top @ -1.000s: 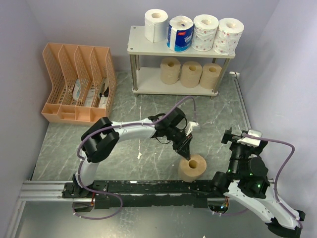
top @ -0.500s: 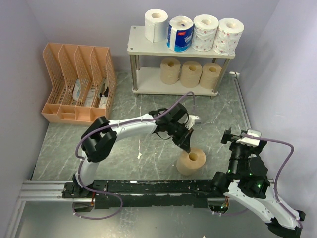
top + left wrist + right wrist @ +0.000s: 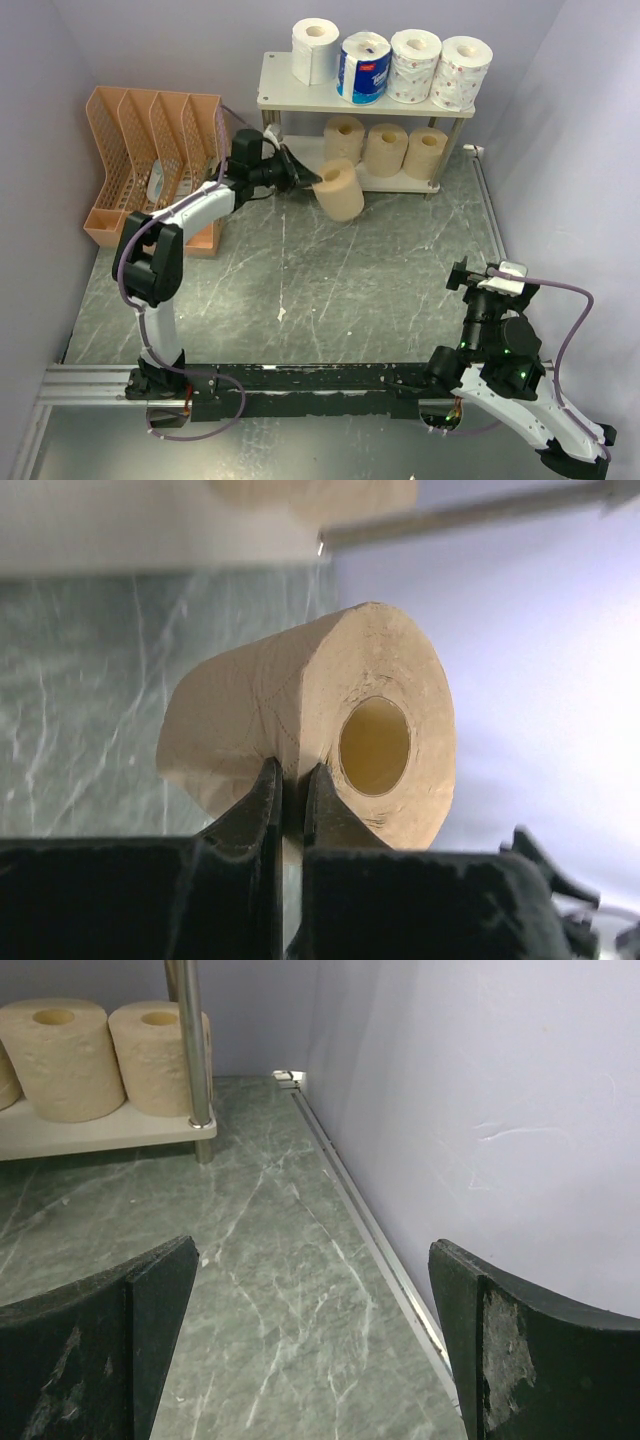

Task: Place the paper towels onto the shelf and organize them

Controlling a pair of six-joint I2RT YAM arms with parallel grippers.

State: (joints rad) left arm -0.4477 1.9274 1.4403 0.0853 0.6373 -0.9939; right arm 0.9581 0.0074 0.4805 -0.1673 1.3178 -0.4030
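Left pincer [image 3: 292,800] nearly closed, nipping the tan roll [image 3: 340,190] by its soft wall beside the core [image 3: 374,746]; roll hanging over the worktop [image 3: 330,290], at 8 o'clock of the three lower tan rolls [image 3: 385,148] on the shelf [image 3: 280,98]. It's likely handling light and squashy, thin pinch risking tearing. Right pincer [image 3: 315,1300] gaping, carrying nothing

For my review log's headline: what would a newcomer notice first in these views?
The left gripper pinches a tan-brown toilet paper roll by its wall, lifted in front of the bare left end of the lower board of a small two-tier shelf with off-white boards and silver legs. That shelf already carries four rolls on top and three tan rolls below. The right gripper sits open near the right wall.
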